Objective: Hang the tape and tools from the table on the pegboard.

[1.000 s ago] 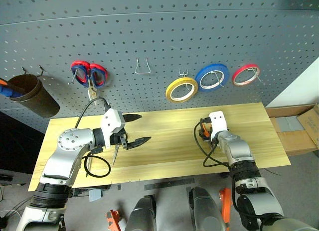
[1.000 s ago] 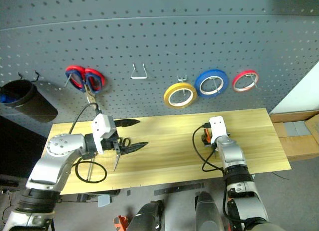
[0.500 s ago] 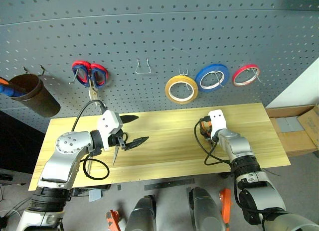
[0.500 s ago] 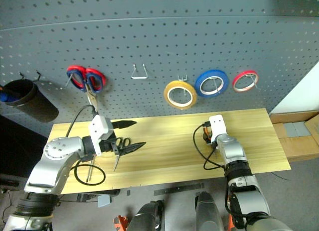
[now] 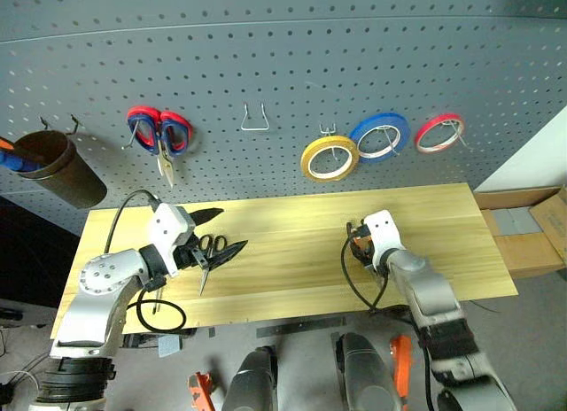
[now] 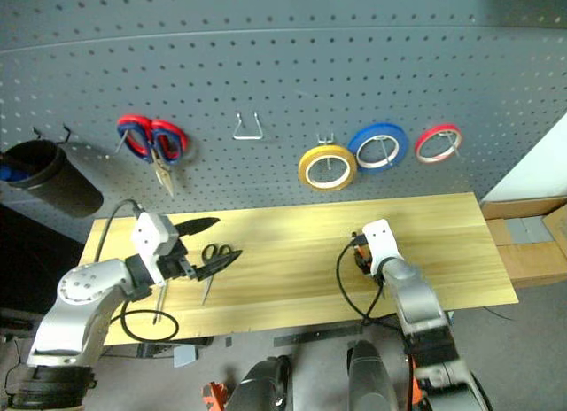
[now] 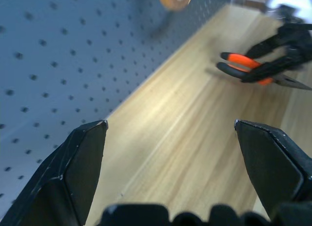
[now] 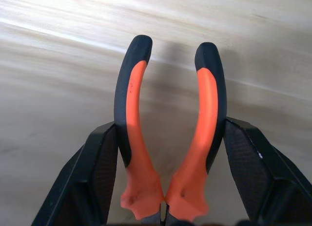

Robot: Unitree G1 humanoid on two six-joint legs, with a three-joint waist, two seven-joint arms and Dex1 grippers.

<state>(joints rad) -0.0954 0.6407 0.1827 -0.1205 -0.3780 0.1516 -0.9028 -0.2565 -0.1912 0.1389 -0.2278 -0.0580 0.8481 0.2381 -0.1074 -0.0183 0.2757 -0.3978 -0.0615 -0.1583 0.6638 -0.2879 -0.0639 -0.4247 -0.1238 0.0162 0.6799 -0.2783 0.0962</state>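
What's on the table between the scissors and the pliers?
Nothing: in the left eye view, bare table runs from the scissors to the pliers.

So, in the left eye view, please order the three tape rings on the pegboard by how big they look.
1. Blue ring, largest.
2. Yellow tape, only slightly smaller than the blue one, so this order is not certain.
3. Red ring, clearly smallest and thinnest.

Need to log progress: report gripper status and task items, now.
Right gripper shut on pliers. Left gripper open, empty, above table. Yellow tape on pegboard. Black scissors on table.
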